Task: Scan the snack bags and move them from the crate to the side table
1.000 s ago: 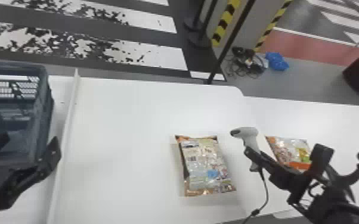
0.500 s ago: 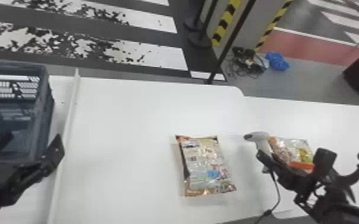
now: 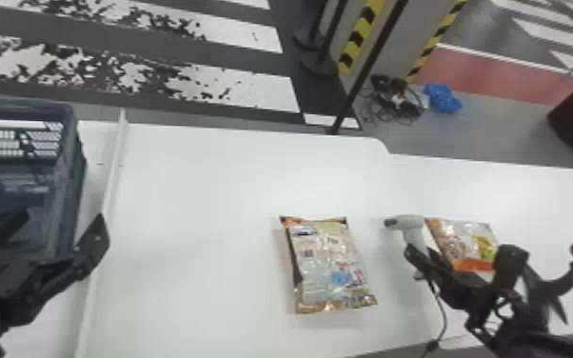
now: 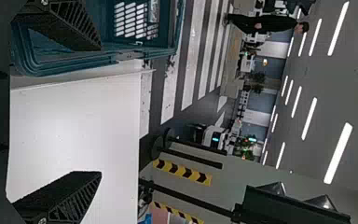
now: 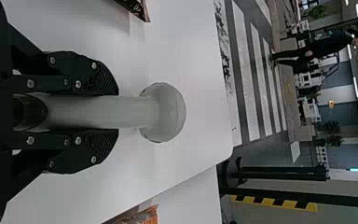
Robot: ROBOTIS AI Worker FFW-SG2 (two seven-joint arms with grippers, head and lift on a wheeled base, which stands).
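Plain white set against busy print and bold stripes.
The table [image 3: 195,204] and side table [image 3: 542,200] are plain white; the crate [image 3: 69,190] is dark blue-green with pale slots; one snack bag [image 3: 326,266] mixes gold-brown, cream and silvery tones with orange top corners and a blue patch, the other bag [image 3: 473,264] is whitish, with orange edging, reddish-brown and a yellow-green patch; the scanner [image 3: 407,223] is pale grey, darker at its nose, its cable [image 3: 444,314] black, the left gripper [image 3: 59,220] and right gripper [image 3: 421,253] black too, and the grey floor [image 3: 233,90] carries white stripes blotched with black, plus a dull red band.
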